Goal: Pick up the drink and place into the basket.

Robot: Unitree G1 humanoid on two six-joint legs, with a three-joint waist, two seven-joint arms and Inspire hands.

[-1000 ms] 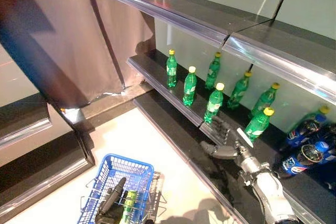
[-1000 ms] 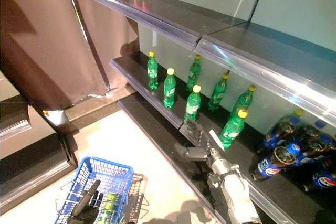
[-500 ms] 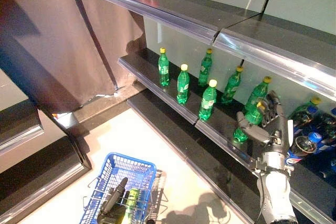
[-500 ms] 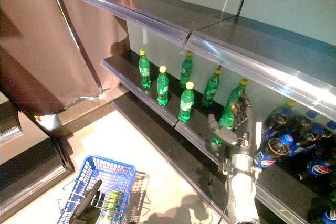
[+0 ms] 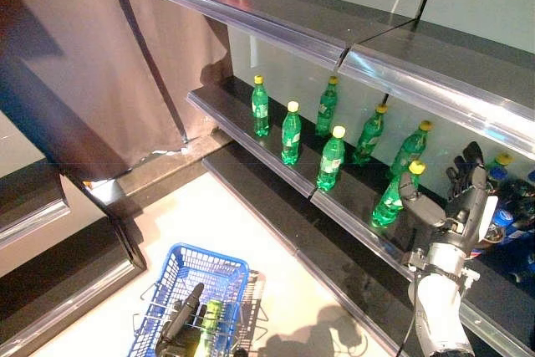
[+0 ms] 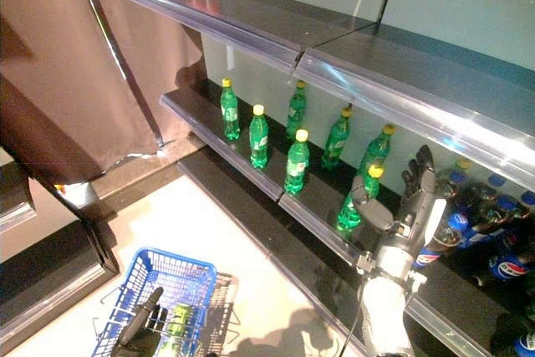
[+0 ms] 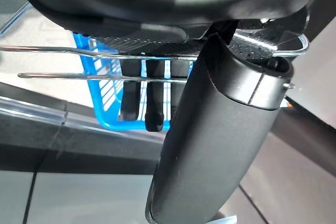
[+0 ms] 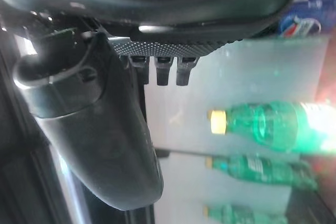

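The nearest green drink bottle (image 5: 393, 196) stands on the middle shelf (image 5: 251, 127), and the right hand (image 5: 464, 198), which half a second ago reached around it, now sits just beside it with fingers spread, grasping nothing. Held above the floor, the blue basket (image 5: 188, 277) holds one green bottle (image 5: 207, 319). The left hand (image 5: 180, 319) curls its fingers over the basket's wire handle (image 7: 94, 51), though its fingertips are partly hidden.

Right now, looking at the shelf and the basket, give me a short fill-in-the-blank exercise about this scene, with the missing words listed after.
1. The green plastic bottles on the dark middle shelf all have ____ caps.
2. The right hand is raised with its fingers ____, next to the nearest green bottle but not gripping it.
3. The left hand holds the wire handle of the ____ plastic basket.
4. Inside that basket lies one ____ bottle.

Missing words: yellow; open; blue; green
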